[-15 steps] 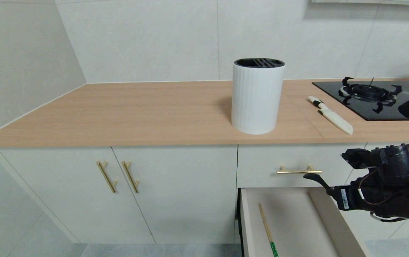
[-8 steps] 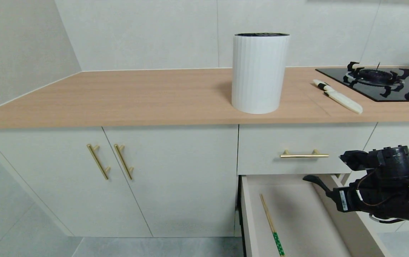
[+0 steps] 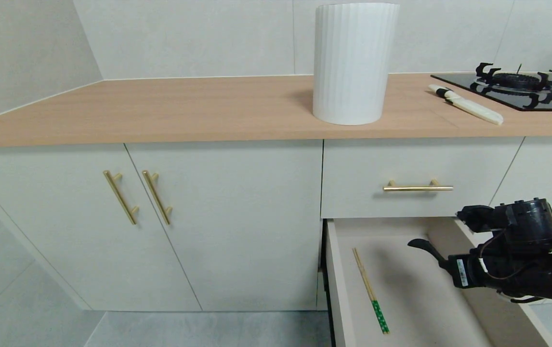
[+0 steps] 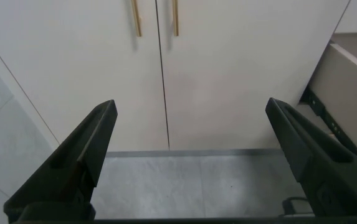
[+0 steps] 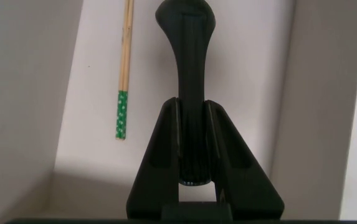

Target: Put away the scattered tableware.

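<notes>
My right gripper [image 3: 452,266] is shut on a black utensil [image 3: 423,246] whose rounded end sticks out ahead of the fingers [image 5: 192,37]. It hovers over the right part of the open drawer [image 3: 336,270]. A pair of wooden chopsticks with green ends [image 3: 371,290] lies on the drawer floor to its left; the chopsticks [image 5: 124,68] lie beside the utensil, apart from it. My left gripper [image 4: 190,106] is open and bare, low in front of the cabinet doors [image 4: 166,68].
On the wooden counter stand a white ribbed knife block [image 3: 354,62] and a white knife [image 3: 466,104] beside the black gas hob [image 3: 521,86]. A shut drawer with a gold handle [image 3: 418,188] sits right above the open one.
The head camera has sunk, so the whole counter has shifted up in the picture. My right gripper has barely moved and is still over the open drawer.
</notes>
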Motion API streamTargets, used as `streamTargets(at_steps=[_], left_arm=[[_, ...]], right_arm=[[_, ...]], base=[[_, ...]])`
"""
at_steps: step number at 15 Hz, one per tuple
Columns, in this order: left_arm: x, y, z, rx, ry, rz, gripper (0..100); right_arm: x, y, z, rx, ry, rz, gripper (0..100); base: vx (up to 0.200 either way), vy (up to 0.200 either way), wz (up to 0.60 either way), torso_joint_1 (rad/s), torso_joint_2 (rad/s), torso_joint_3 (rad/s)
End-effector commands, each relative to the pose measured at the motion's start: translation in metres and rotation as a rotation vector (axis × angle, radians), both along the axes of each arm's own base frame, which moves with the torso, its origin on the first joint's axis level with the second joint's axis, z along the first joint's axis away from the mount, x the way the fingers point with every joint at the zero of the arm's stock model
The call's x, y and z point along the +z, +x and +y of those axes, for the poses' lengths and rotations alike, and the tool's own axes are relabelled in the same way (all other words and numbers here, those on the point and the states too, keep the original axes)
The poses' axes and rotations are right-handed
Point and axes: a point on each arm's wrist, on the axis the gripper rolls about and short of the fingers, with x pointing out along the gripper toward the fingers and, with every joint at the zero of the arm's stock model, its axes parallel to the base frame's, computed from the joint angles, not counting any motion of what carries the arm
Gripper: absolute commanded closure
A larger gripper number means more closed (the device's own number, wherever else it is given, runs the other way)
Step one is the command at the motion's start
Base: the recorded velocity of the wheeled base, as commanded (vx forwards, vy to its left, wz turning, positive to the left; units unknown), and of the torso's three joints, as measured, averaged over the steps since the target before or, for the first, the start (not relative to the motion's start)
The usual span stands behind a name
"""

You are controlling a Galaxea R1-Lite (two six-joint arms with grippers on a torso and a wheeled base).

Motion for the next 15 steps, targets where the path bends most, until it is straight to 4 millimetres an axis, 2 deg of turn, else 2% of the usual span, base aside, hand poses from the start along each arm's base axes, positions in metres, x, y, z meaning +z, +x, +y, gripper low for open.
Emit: streamTargets(at_steps=[1,6,9,12,15], left_arm=[[0.0,0.0,0.0,0.0,-0.001,0.0,0],[0.0,0.0,0.0,0.0,0.0,0.0,0],[0.0,0.0,0.0,0.0,-0.001,0.0,0],[0.0,0.0,0.0,0.0,0.0,0.0,0],[0.0,0.0,0.0,0.0,0.0,0.0,0]], right_arm=[[-0.001,0.001,0.0,0.001,-0.001,0.003,100],[-0.011,0.004,0.001,0.033,-0.043,0.033,100],[-0.028,0.016,0.007,0.037,-0.038,0.069,100],[-0.052,0.029,0.013,0.013,-0.007,0.064,100],[-0.088,0.04,0.018,-0.014,-0.021,0.088,100]], base=[[0.0,0.0,0.0,-0.012,0.05,0.046],[0.0,0.0,0.0,0.0,0.0,0.0],[0.0,0.0,0.0,0.0,0.0,0.0],[0.0,0.0,0.0,0.0,0.0,0.0],[0.0,0.0,0.0,0.0,0.0,0.0]])
